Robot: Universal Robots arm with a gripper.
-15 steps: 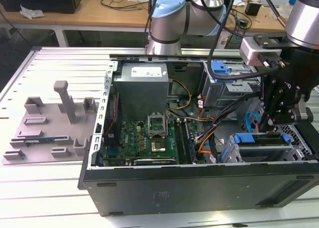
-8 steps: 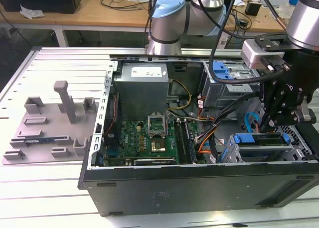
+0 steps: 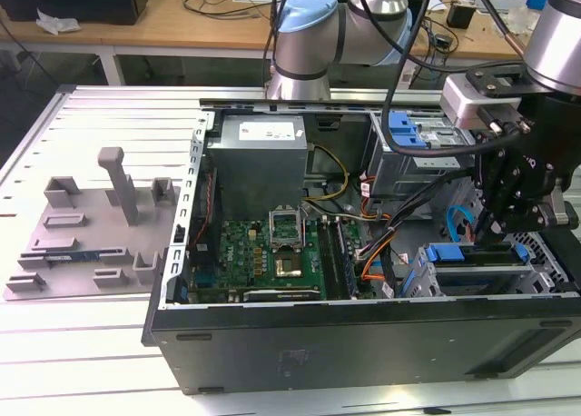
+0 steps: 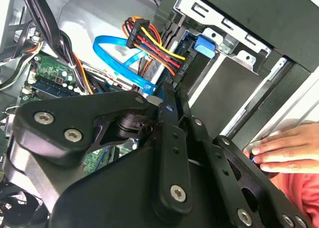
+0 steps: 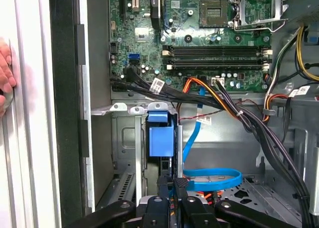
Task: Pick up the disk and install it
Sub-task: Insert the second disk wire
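A grey plastic fixture [image 3: 86, 239] was seen on the slotted metal table [image 3: 54, 343], well apart from the gripper toward the exterior view's left. The open computer case [image 3: 363, 343] was laid on its side, with the green motherboard [image 3: 263, 252] and the grey power-supply box [image 3: 259, 157] farther from the gripper than the drive bays. The black gripper [image 3: 495, 230] was lowered inside the case at the drive cage [image 3: 481, 271], toward the exterior view's right. In the first wrist view the fingers [image 5: 180, 188] were seen drawn close together directly behind the disk [image 5: 161, 138], whose blue bracket stood edge-on in the bay slot; whether the disk's edge was clamped or merely touched could not be told. A blue data cable [image 5: 212, 178] was looped just beside the gripper. In the second wrist view a person's hand [image 4: 281, 148] was seen beyond the case's outer rim, apart from the gripper body.
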